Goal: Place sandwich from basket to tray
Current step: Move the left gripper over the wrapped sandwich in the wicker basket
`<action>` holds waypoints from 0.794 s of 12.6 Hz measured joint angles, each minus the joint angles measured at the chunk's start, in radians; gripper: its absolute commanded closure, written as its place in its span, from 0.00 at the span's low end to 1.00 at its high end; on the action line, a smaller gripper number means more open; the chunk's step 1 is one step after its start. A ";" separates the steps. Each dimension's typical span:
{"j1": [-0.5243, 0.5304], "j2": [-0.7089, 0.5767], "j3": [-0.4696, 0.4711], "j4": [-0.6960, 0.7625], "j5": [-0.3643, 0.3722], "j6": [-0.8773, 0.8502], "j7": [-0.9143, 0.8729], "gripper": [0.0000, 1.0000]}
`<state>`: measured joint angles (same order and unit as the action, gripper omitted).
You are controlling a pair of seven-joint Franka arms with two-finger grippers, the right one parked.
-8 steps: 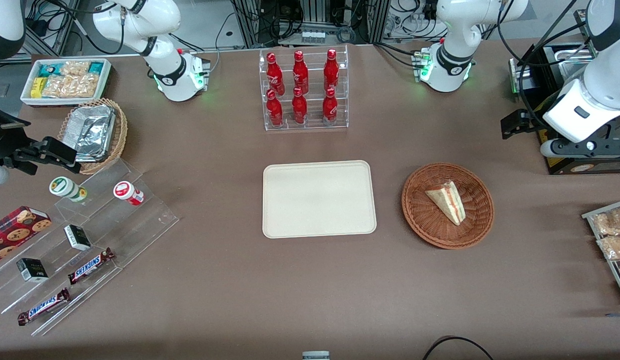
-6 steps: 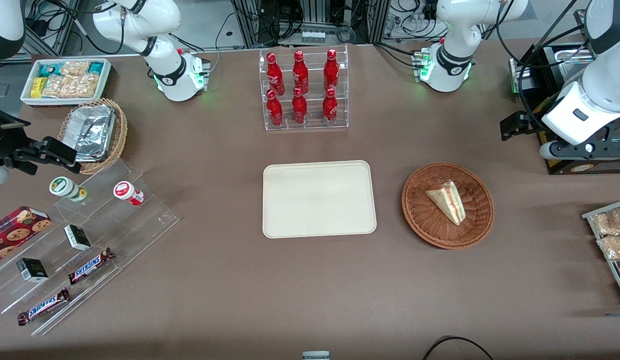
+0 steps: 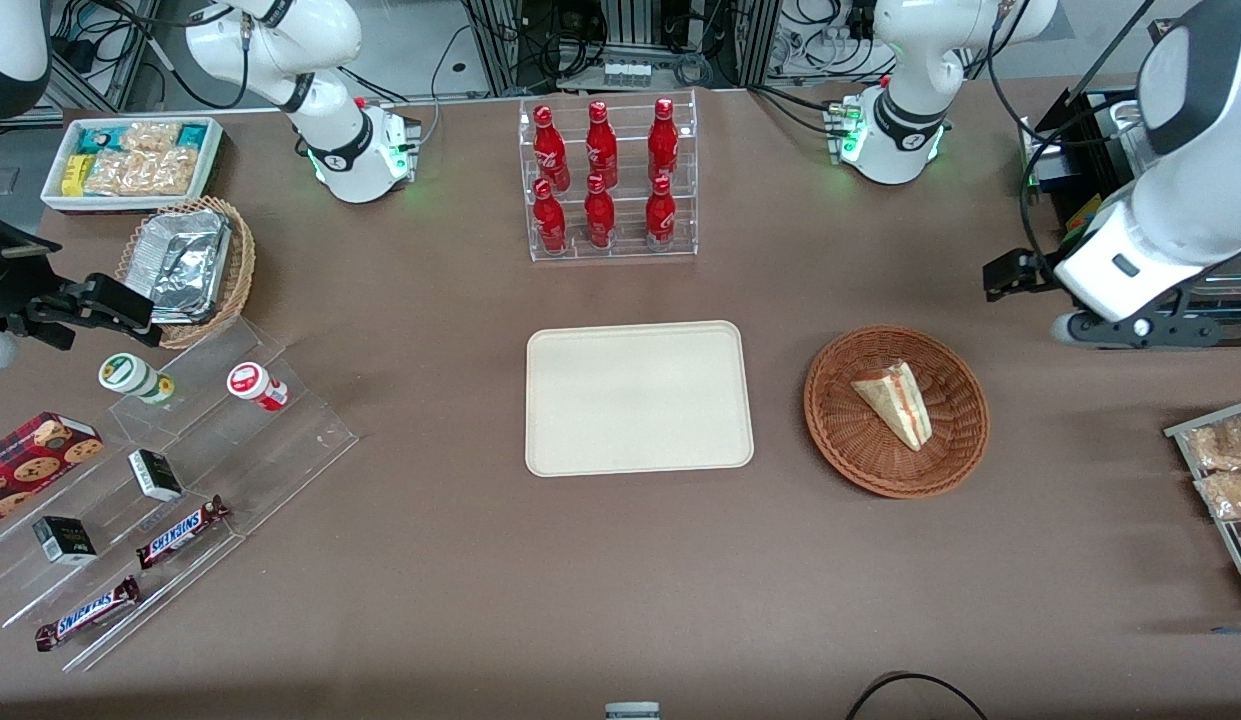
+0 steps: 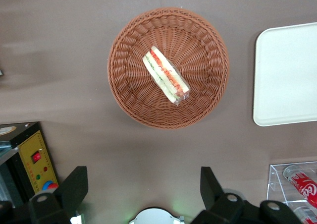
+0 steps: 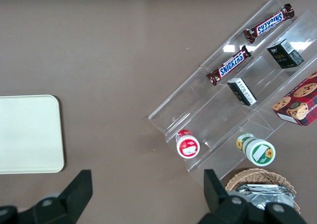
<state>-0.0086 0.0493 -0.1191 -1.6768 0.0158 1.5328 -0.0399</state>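
The sandwich [image 3: 895, 403] [image 4: 166, 75], a clear-wrapped wedge with red and green filling, lies in the round reddish-brown basket [image 3: 840, 430] [image 4: 126, 92]. Beside the basket, toward the parked arm's end, is the bare cream tray [image 3: 638, 397] [image 4: 287, 75]. My gripper [image 3: 1145, 330] [image 4: 142, 184] hangs high above the table, off the basket's rim toward the working arm's end and a little farther from the front camera. It is open, its fingers [image 4: 74, 184] wide apart with nothing between them.
A clear rack of red bottles [image 3: 605, 180] stands farther from the front camera than the tray. A black box with a yellow panel [image 4: 34, 159] sits under my arm. Bagged snacks on a rack [image 3: 1220, 470] lie at the working arm's end. Shelves of snacks [image 3: 170, 480] occupy the parked arm's end.
My gripper and arm have moved down a little. The sandwich, basket and tray have not moved.
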 measured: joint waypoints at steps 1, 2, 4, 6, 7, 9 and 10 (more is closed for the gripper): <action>0.000 0.005 -0.001 -0.034 0.000 0.036 0.000 0.00; 0.000 0.008 -0.001 -0.074 0.000 0.080 0.000 0.00; 0.000 0.008 -0.001 -0.152 0.000 0.168 0.000 0.00; 0.000 0.008 -0.001 -0.222 0.000 0.254 0.000 0.00; 0.000 0.008 -0.001 -0.259 0.000 0.301 0.000 0.00; 0.000 0.008 -0.001 -0.329 0.000 0.380 0.000 0.00; 0.000 0.008 -0.001 -0.355 0.000 0.404 -0.001 0.00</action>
<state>-0.0085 0.0573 -0.1202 -2.0318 0.0158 1.9368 -0.0411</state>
